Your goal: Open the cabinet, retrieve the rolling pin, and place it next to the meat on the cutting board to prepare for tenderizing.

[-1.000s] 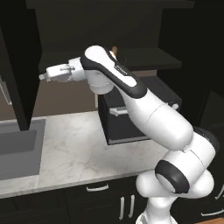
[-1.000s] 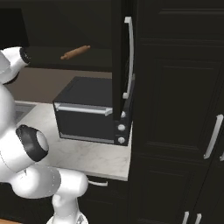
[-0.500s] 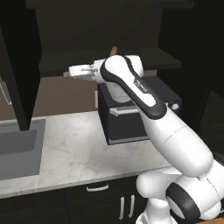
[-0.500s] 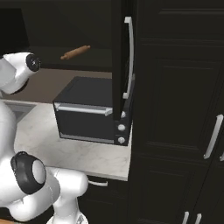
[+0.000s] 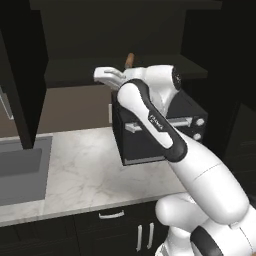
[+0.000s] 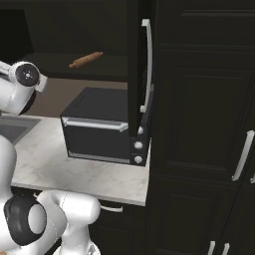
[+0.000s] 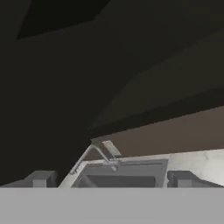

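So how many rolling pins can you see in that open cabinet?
1. The rolling pin lies on the bottom shelf of the cabinet, above the black appliance. The shelf is dark, so others could be hidden.

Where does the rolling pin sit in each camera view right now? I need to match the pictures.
Left base view: the rolling pin pokes up top centre, on the open cabinet shelf, mostly hidden behind the arm.
Right base view: rolling pin upper left, lying tilted on the shelf.
Hand view: no rolling pin; it faces the sink.
Shared landmark: the black appliance directly below the shelf.
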